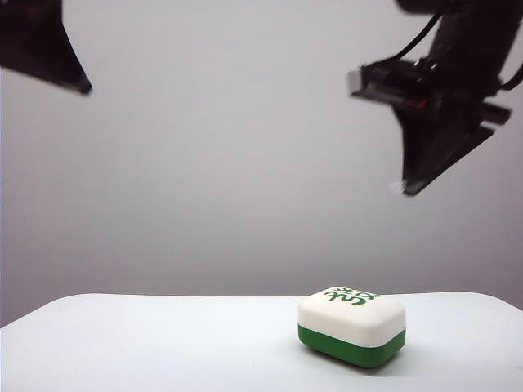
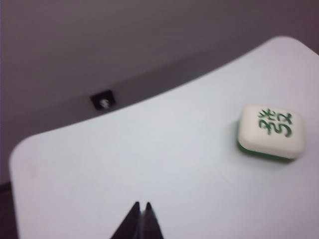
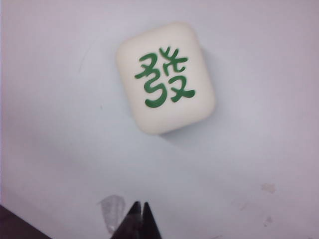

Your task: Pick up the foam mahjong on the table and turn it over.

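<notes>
A bare lab-style robot test setup: a plain white surface point(image 1: 163, 343) with rounded corners before a blank grey wall point(image 1: 229, 147).

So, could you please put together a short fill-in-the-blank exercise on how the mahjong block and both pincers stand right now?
1. The foam mahjong lies on the table with its ____ half facing up.
2. The characters on its upper face are printed in ____.
3. The right pincer, raised above the block, has its jaws ____.
4. The left pincer, also shut, holds ____.

Missing words: white; green; shut; nothing
</notes>
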Motion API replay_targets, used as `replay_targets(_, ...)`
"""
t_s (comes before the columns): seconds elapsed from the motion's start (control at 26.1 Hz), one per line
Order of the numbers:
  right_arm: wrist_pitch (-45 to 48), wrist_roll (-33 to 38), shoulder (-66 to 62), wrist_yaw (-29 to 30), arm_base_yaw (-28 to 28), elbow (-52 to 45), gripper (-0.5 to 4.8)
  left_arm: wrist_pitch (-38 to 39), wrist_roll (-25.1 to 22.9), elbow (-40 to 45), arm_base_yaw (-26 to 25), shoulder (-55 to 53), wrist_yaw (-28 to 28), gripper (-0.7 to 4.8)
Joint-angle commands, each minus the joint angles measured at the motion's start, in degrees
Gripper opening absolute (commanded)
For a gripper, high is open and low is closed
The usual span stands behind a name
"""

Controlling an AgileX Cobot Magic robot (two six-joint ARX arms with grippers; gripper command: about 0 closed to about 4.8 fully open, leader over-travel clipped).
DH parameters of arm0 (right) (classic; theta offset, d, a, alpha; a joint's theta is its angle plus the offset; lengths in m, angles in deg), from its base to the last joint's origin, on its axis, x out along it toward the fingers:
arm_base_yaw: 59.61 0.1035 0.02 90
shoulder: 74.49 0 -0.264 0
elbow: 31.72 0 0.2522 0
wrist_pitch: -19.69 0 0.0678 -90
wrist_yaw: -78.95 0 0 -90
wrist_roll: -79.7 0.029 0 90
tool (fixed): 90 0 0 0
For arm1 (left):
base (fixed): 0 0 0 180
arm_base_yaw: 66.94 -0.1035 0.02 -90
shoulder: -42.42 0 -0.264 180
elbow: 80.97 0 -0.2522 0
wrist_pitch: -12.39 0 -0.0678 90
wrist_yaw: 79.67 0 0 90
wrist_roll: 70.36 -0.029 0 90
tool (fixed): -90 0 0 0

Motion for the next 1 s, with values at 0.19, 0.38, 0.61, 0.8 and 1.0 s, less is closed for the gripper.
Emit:
replay_targets(0.19,9.0,3.7,15.1,0.4,-2.0,-8.3,-0.01,-1.6,-0.9,7.7,-5.3,13.3,-4.4,-0.05)
replay_targets(0.38,21.6,6.8,29.6,0.4,-3.5,-18.9,-0.01,-3.2,7.0,11.5,-12.5,22.9,0.7,-0.05)
replay_targets(0.61,31.3,9.5,43.9,-3.8,-3.5,-30.8,-0.01,-7.0,11.4,16.4,-12.6,30.8,-2.7,-0.05)
replay_targets(0.8,33.6,12.7,51.1,-4.8,-3.5,-38.3,-0.01,-8.6,12.0,23.0,-12.6,41.2,-2.7,-0.05)
replay_targets(1.0,44.7,16.8,58.0,-6.2,-3.5,-47.5,-0.01,-9.3,12.4,27.2,-12.5,45.9,-2.4,-0.05)
